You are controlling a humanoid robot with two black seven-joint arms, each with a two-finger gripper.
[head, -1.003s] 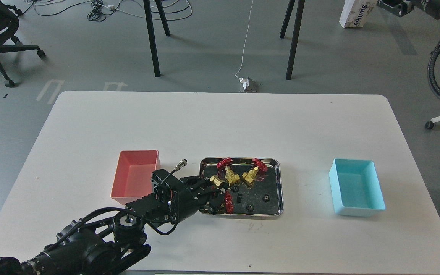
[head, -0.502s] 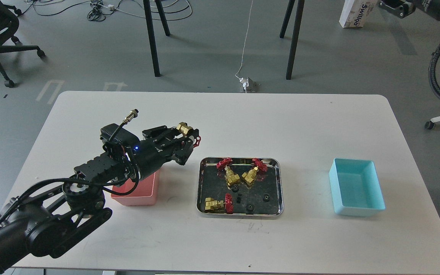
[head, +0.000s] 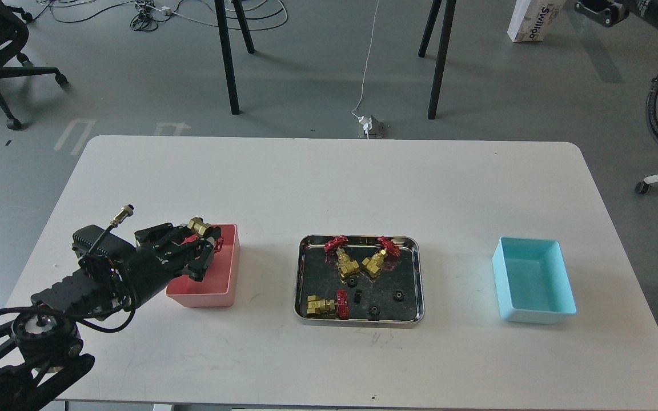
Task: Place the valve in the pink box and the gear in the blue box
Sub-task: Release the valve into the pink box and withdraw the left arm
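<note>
My left gripper (head: 206,242) is shut on a brass valve (head: 199,227) with a red handwheel and holds it over the pink box (head: 227,268), just above its inside. Three more valves lie in the steel tray (head: 414,274): one at the back left (head: 341,258), one at the back right (head: 379,256), one at the front left (head: 327,305). Several small black gears (head: 398,295) lie in the tray's front half. The blue box (head: 533,279) stands empty at the right. My right gripper is out of view.
The tray sits in the table's middle, between the two boxes. My left arm covers the pink box's left part. Chair and stand legs and cables are on the floor beyond the table.
My left gripper took a valve out of the tray, lifted it, then carried it left and down over the pink box. The front-left valve in the tray came into view.
</note>
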